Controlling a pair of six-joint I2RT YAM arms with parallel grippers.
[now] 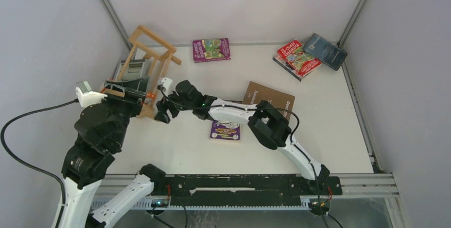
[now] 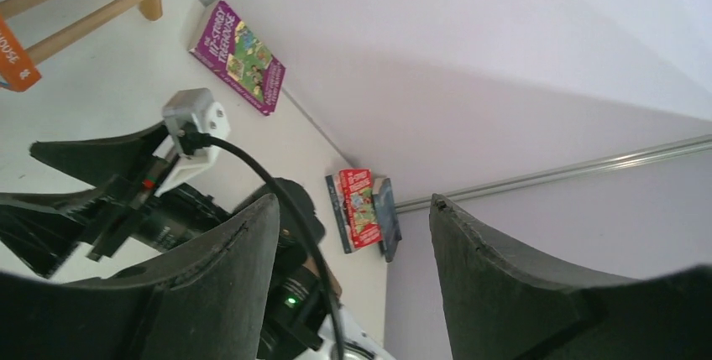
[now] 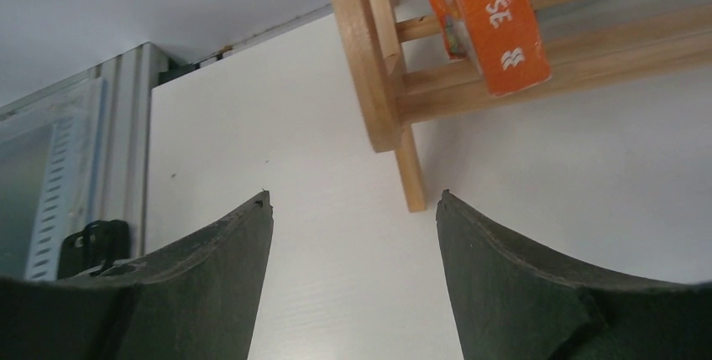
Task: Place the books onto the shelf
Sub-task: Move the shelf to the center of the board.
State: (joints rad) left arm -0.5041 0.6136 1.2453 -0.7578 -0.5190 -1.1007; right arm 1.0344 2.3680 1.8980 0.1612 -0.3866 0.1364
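The orange book (image 3: pixel 495 16) lies lengthwise across the rails of the shelf (image 3: pixel 369 58), its end toward the right gripper (image 3: pixel 353 196), which is released and empty like the left gripper (image 2: pixel 353 200).

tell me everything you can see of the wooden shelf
The shelf is a small rack of light natural wood: thin slats and rails, open ladder-like sides. It sits at the far left of the table, looking tilted from above. An orange book rests inside it, and a grey-white box-like device is behind it. The open right hand is close by one leg; no contact shows.
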